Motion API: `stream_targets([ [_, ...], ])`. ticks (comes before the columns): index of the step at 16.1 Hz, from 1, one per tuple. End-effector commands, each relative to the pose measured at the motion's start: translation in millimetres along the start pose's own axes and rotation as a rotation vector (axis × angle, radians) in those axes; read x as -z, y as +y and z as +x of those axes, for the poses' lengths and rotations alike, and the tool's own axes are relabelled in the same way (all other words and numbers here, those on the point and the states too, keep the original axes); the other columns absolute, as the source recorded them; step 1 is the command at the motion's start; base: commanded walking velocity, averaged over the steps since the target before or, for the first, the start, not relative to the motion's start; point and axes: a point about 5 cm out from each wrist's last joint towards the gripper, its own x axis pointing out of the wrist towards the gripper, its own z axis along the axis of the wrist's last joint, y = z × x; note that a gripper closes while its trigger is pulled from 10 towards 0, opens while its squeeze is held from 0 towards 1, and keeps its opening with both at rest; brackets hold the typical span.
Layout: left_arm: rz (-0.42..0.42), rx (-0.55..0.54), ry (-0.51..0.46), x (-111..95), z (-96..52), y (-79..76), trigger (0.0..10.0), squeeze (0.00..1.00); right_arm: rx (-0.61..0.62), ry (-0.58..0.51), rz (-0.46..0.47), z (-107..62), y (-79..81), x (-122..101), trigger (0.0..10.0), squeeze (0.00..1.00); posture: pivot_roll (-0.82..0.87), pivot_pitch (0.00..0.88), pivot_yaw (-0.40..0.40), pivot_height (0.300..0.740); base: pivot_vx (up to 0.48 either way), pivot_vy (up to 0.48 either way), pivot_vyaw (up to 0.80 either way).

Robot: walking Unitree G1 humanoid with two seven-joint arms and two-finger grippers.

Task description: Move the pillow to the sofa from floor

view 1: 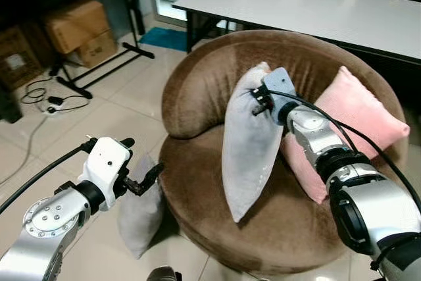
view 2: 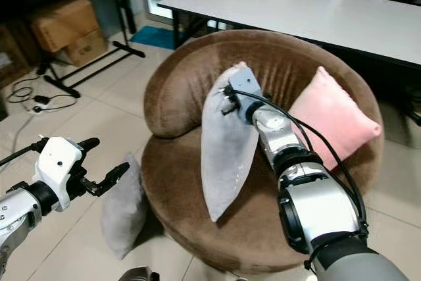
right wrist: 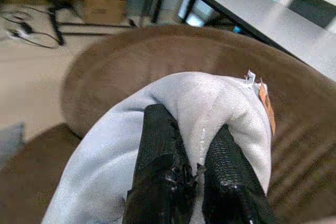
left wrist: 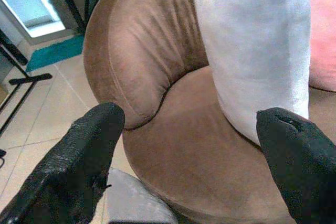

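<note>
Tiled room with a round brown sofa (view 1: pixel 197 97). The right end effector (view 1: pixel 263 100) is pinching, fingers closed, the top corner of a grey pillow (view 1: pixel 247 149) standing on the seat beside a pink cushion (view 1: pixel 358 113); release remains. The left end effector (view 1: pixel 141 179) is hovering open above a second grey pillow (view 1: pixel 141 218) on the floor (view 1: pixel 99 110).
</note>
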Motion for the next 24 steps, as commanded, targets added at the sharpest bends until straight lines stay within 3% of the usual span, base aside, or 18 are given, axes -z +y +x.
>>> stream_targets([
  [1, 0.013, -0.016, -0.002, -3, -0.2, 2.0, 10.0, 0.61, 0.038, -0.033, -0.052, 2.0, -5.8, -12, 10.0, 0.0, 0.08, 0.0, 0.0, 0.74, 0.0, 0.0, 0.0],
  [6, 0.011, 0.018, 0.001, -7, -3.9, -1.5, 10.0, 0.62, 0.235, 0.033, -0.148, -4.4, -33.3, -9, 10.0, 0.0, 0.09, 0.0, 0.004, 0.74, 0.0, 0.0, 0.0],
  [7, 0.004, 0.047, 0.008, -7, -5.2, -3.5, 10.0, 0.62, 0.224, 0.056, -0.184, -5.4, -36.4, -8, 10.0, 1.0, 0.09, 0.0, 0.005, 0.74, 0.0, 0.0, 0.0],
  [13, -0.089, 0.118, -0.071, -23, -6.8, -4.6, 10.0, 0.61, 0.334, 0.151, -0.301, -14.0, -59.3, -3, 10.0, 1.0, 0.08, 0.0, 0.001, 0.74, 0.0, 0.0, 0.0],
  [14, -0.089, 0.117, -0.073, -23, -6.2, -4.3, 10.0, 0.61, 0.344, 0.154, -0.3, -14.7, -60.9, -3, 10.0, 1.0, 0.08, 0.0, 0.001, 0.74, 0.0, 0.0, 0.0],
  [15, -0.083, 0.108, -0.079, -24, -3.6, -3.7, 10.0, 0.62, 0.379, 0.147, -0.219, -16.7, -65.4, -2, 10.0, 1.0, 0.08, 0.0, 0.001, 0.74, 0.0, 0.0, 0.0],
  [17, -0.073, 0.069, -0.092, -26, -0.5, -1.3, 10.0, 0.62, 0.415, 0.13, -0.202, -18.9, -69.4, -3, 10.0, 1.0, 0.07, 0.0, -0.002, 0.74, 0.0, 0.0, 0.0],
  [18, -0.055, 0.008, -0.111, -27, 1.4, 1.3, 10.0, 0.6, 0.412, 0.095, -0.1, -19.0, -69.4, -3, 10.0, 0.0, 0.07, 0.0, -0.004, 0.74, 0.0, 0.0, 0.0],
  [20, -0.063, -0.096, -0.107, -25, 5.6, 5.8, 10.0, 0.6, 0.367, 0.033, 0.0, -18.1, -65.0, -5, 10.0, 0.0, 0.06, 0.0, -0.009, 0.74, 0.0, 0.0, 0.0],
  [21, -0.035, -0.261, -0.121, -24, 8.4, 12.7, 10.0, 0.58, 0.308, -0.052, 0.166, -16.4, -55.6, -5, 10.0, 0.0, 0.05, 0.0, -0.009, 0.74, 0.0, 0.0, 0.0],
  [22, -0.026, -0.292, -0.116, -22, 8.4, 13.4, 10.0, 0.58, 0.293, -0.076, 0.195, -16.3, -52.9, -5, 10.0, 0.0, 0.04, 0.0, -0.009, 0.74, 0.0, 0.0, 0.0],
  [24, -0.015, -0.379, -0.07, -11, 7.2, 10.4, 10.0, 0.37, 0.206, -0.166, 0.288, -23.4, -32.5, 3, 10.0, 0.0, 0.02, 0.0, -0.009, 0.74, 0.0, 0.0, 0.0],
])
